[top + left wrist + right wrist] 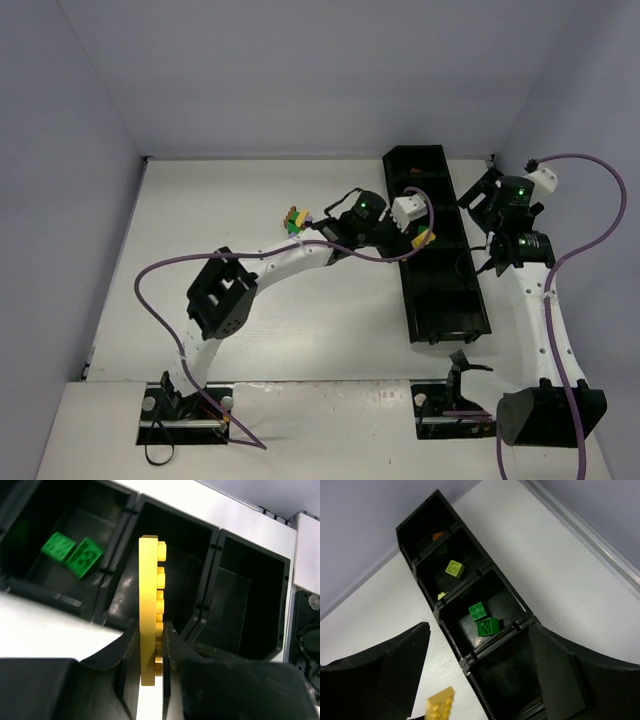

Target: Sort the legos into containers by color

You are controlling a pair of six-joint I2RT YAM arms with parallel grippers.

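Nearest, in my left wrist view, the left hand is clamped on a yellow plate. It grips the plate edge-on by the lower end only, studs toward 3 o'clock, and most of the plate stands clear of the grip.

Beyond it lies the tray. The plate lines up with an empty cell beside the cell at 10 o'clock, which holds two green bricks. From the right wrist, the plate seems to hang over the tray's bench-side rim rather than over a cell centre.

My worries, in order:
- If I open the hand here, the plate could strike the rim or divider and tip onto the bench or in with the greens.
- With so short a bite, the plate may pivot if it touches a wall.

Farther along are the lime bricks, then an orange piece in the end cell. The right hand hangs wide and empty at the tray's 3 o'clock, so reaching across risks a clash. The unsorted pile waits at the left hand's 9 o'clock.
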